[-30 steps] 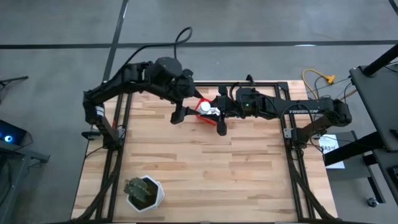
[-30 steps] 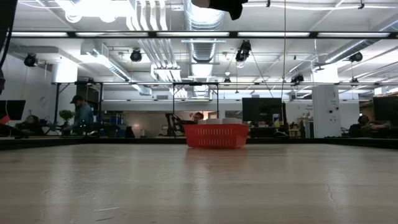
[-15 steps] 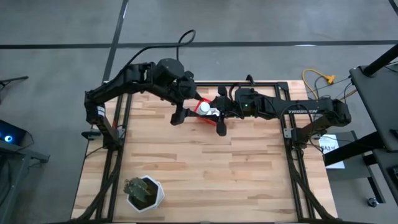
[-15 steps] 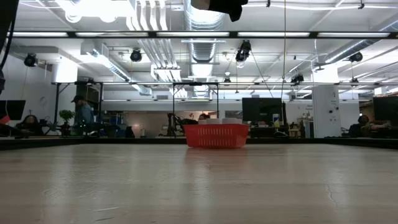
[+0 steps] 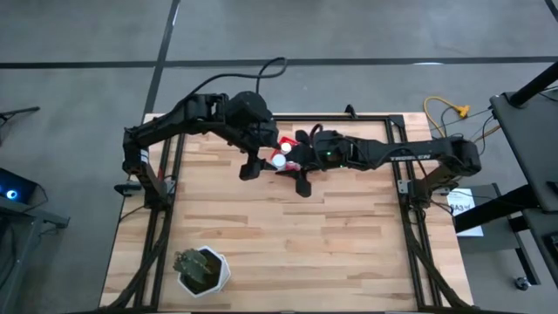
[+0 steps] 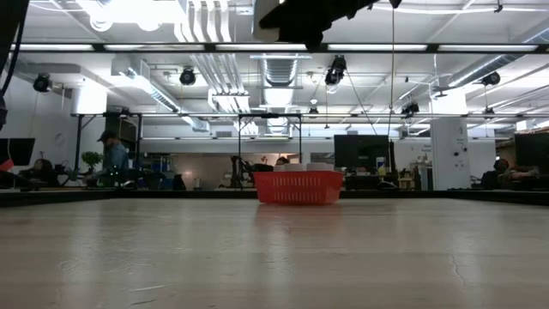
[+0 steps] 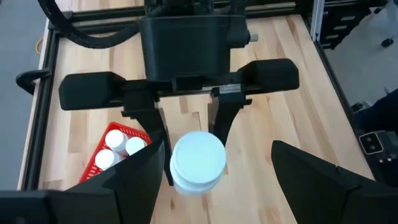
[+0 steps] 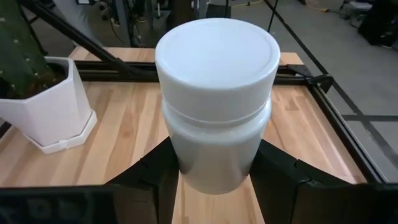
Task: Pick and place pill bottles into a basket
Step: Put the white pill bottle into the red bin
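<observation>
One small white cylindrical pill bottle (image 8: pixel 216 99), capped, is clamped in the right gripper (image 5: pixel 281 160) above the small red slotted plastic basket (image 5: pixel 286 143) at the table's 12 o'clock. The left gripper (image 7: pixel 211 177), fingers spread and empty, hovers beside the bottle. Other white bottles (image 7: pixel 118 148) lie inside the basket.

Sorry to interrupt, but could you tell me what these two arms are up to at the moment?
They are putting pill bottles into a red basket at the far side of the table. The right gripper is clamped on a white bottle, holding it above the table beside the basket. The left gripper hovers open next to it, holding nothing. A few bottles already sit in the basket. A potted plant stands at the near corner.
</observation>
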Robot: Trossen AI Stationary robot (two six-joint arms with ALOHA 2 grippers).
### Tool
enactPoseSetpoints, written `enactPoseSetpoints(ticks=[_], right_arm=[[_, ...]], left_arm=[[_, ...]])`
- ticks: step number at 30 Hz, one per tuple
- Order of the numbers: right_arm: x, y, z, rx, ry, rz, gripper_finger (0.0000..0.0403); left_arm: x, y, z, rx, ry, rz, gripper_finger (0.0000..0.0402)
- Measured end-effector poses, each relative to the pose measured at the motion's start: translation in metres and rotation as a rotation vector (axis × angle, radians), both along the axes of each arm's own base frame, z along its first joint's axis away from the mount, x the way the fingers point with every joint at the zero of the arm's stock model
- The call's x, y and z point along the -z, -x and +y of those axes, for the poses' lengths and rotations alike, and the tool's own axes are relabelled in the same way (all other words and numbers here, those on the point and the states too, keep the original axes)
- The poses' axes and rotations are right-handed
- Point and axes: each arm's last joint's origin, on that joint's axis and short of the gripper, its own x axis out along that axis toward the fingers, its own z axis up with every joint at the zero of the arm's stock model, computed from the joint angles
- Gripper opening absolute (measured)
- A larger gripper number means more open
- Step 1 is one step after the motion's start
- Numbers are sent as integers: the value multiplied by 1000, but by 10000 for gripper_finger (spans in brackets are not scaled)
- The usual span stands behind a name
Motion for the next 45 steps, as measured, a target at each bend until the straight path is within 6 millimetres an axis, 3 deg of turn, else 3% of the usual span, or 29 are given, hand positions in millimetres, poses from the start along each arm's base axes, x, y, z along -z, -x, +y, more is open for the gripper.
enactPoseSetpoints(ticks=[9, 17, 45], right_arm=[[5, -4, 0, -4, 0, 11, 153], [5, -4, -1, -4, 4, 9, 154], [4, -3, -4, 4, 9, 10, 153]], left_arm=[[6, 4, 2, -23, -68, 79, 279], [25, -14, 4, -10, -72, 156, 279], [30, -25, 5, -11, -71, 140, 279]])
